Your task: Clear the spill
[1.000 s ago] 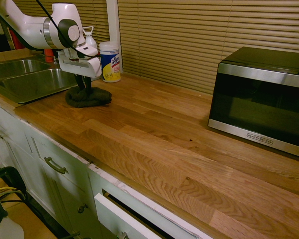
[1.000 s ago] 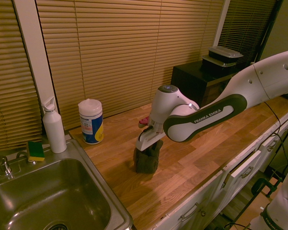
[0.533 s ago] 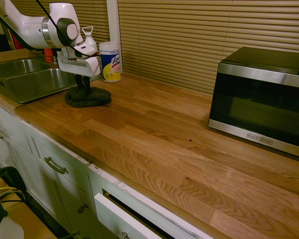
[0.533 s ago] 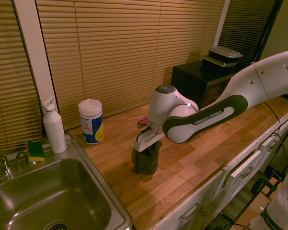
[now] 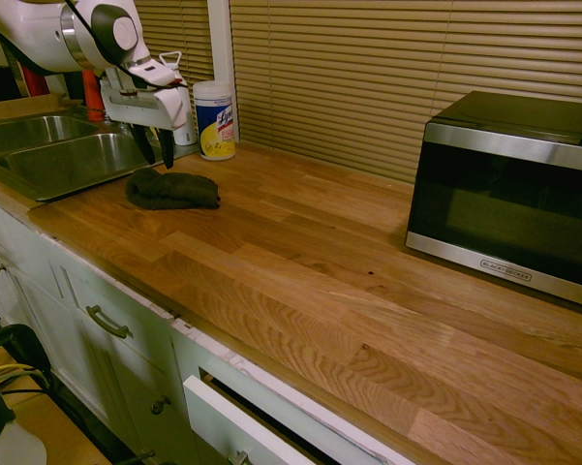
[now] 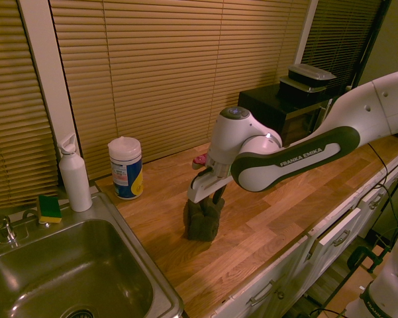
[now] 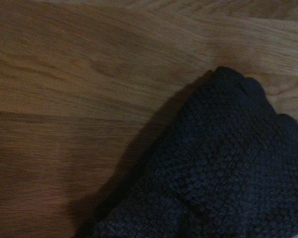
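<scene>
The gripper (image 5: pixel 155 153) hangs just above the dark cloth (image 5: pixel 172 190), fingers a little apart and gripping nothing. The cloth sits bunched on the wooden counter (image 5: pixel 349 281), right next to the sink (image 5: pixel 63 160), with the wipes canister (image 5: pixel 214 119) near it toward the blinds. Honestly can't spot the spill anywhere; might be under the cloth.

Microwave (image 5: pixel 508 189) (right), wipes canister (image 5: pixel 214 119), bottle (image 6: pixel 74 173), sponge (image 6: pixel 50 208).

I see open worktop (image 5: pixel 300 262) between cloth (image 5: pixel 171 190) and microwave (image 5: pixel 508 189); wipes tub (image 5: pixel 214 119) and sink (image 5: pixel 58 160) crowd the cloth.
</scene>
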Robot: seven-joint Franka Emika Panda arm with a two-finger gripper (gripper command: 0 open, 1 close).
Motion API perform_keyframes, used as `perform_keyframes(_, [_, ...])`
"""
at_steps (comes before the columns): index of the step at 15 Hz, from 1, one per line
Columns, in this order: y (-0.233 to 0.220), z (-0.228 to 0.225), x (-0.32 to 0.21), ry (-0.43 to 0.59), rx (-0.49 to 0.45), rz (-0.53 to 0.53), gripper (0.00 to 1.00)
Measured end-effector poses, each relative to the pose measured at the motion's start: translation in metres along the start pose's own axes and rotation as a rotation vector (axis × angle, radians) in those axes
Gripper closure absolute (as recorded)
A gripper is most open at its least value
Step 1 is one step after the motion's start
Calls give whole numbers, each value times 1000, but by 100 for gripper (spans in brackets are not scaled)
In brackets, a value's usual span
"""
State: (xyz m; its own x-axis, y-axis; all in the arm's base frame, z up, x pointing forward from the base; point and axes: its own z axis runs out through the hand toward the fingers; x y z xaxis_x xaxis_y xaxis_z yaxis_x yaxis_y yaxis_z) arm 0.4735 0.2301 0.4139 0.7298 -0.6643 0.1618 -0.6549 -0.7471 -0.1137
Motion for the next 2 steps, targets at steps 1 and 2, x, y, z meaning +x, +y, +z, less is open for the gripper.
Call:
perform_keyframes(1, [2, -9, 0, 7, 5, 4, 0])
perform_keyframes(2, [4, -17, -2, 14, 11, 9, 0])
